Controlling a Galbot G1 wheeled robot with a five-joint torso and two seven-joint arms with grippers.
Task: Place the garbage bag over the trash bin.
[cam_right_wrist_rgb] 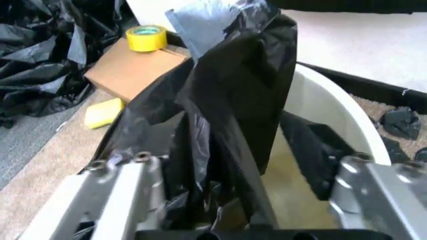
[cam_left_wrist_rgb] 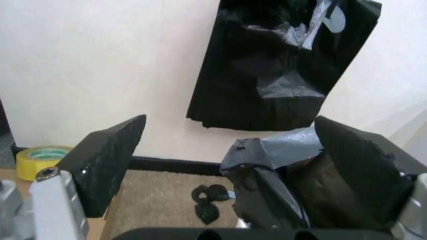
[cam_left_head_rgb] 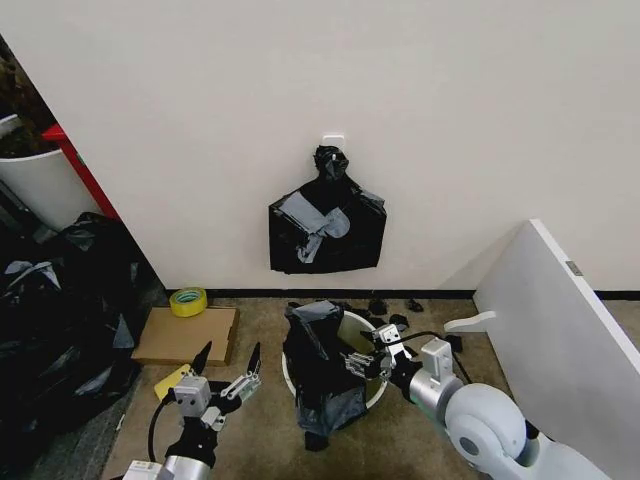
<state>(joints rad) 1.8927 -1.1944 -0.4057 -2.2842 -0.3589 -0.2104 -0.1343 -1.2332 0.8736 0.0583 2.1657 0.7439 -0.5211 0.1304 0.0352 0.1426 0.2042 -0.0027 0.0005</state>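
Observation:
The trash bin [cam_left_head_rgb: 372, 388] is a pale round bucket on the carpet at the foot of the wall. The garbage bag [cam_left_head_rgb: 322, 372], black and wrinkled, hangs over its left rim and down the outside to the floor, part of it standing up above the rim. My right gripper [cam_left_head_rgb: 368, 360] is at the bin's mouth. In the right wrist view it [cam_right_wrist_rgb: 227, 150] is open, one black finger [cam_right_wrist_rgb: 315, 152] inside the bin [cam_right_wrist_rgb: 347, 120] and the bag [cam_right_wrist_rgb: 227, 100] draped across the other. My left gripper [cam_left_head_rgb: 228, 362] hovers open left of the bin, the bag [cam_left_wrist_rgb: 267, 170] ahead of it [cam_left_wrist_rgb: 232, 125].
A square black bundle [cam_left_head_rgb: 327, 225] hangs on the wall above the bin. A cardboard box [cam_left_head_rgb: 187, 335], yellow tape roll [cam_left_head_rgb: 187, 301] and yellow sponge [cam_left_head_rgb: 172, 382] lie to the left, beside big black sacks [cam_left_head_rgb: 60, 310]. A white board [cam_left_head_rgb: 560, 320] leans at the right. Black scraps [cam_left_head_rgb: 390, 308] litter the floor.

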